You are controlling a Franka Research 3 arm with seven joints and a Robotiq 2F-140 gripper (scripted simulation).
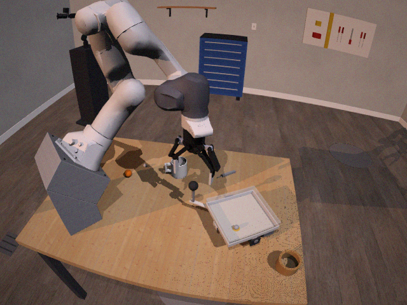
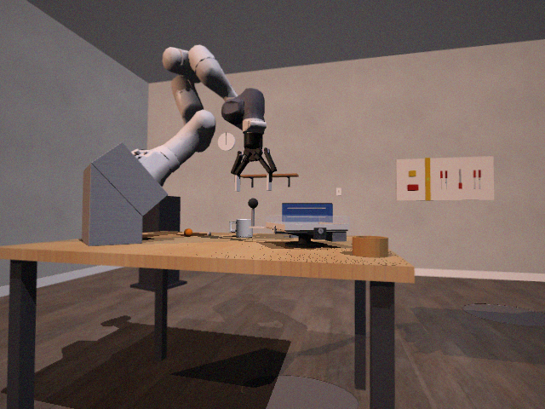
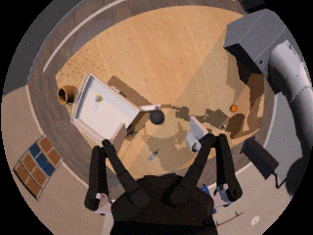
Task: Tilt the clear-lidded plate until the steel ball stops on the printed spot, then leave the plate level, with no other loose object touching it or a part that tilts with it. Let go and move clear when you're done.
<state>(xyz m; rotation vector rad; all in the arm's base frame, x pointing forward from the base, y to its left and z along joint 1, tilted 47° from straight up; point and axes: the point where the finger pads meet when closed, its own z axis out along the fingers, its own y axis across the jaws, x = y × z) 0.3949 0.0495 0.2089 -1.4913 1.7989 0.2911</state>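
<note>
The square white plate with a clear lid [image 1: 242, 215] sits on a dark pivot stand at the table's right side; it looks level in the side view [image 2: 307, 227]. The steel ball [image 1: 235, 227] rests on the yellow printed spot near the plate's front edge, also seen in the wrist view [image 3: 98, 98]. A lever with a black ball knob [image 1: 193, 185] stands upright at the plate's left corner [image 2: 252, 203]. My gripper [image 2: 253, 188] [image 1: 191, 170] is open and empty, high above the knob and the mug.
A grey mug [image 1: 179, 166] stands behind the lever. A small orange ball [image 1: 127, 173], a small grey ball [image 1: 144, 165] and a grey bolt [image 1: 226, 173] lie on the table. A roll of tape [image 1: 287, 262] lies at the front right. The grey robot base block [image 1: 70, 190] is at the left.
</note>
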